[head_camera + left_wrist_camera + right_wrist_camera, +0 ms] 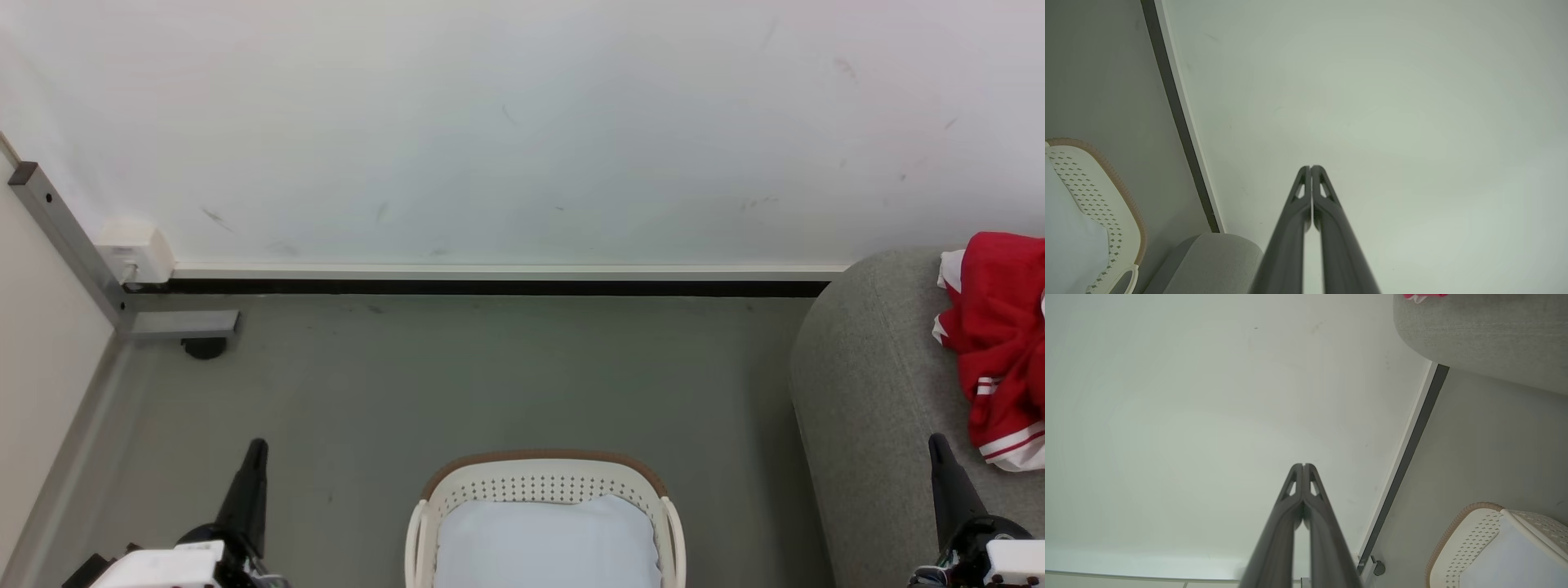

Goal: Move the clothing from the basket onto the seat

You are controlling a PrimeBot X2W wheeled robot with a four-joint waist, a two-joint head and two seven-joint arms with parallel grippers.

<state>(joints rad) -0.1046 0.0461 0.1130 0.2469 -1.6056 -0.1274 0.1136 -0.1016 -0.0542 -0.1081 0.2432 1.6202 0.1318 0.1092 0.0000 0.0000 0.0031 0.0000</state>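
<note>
The red clothing (1000, 343) lies heaped on the grey seat (873, 408), to the right of the basket (539, 487), which holds a pale liner (547, 543). The left end effector (1311, 168) and right end effector (1303, 465) are both closed, fingers pressed together, gripping nothing.

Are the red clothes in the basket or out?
Out. The red clothing lies on the seat; the basket shows just its pale liner, though its near end is cut off.
</note>
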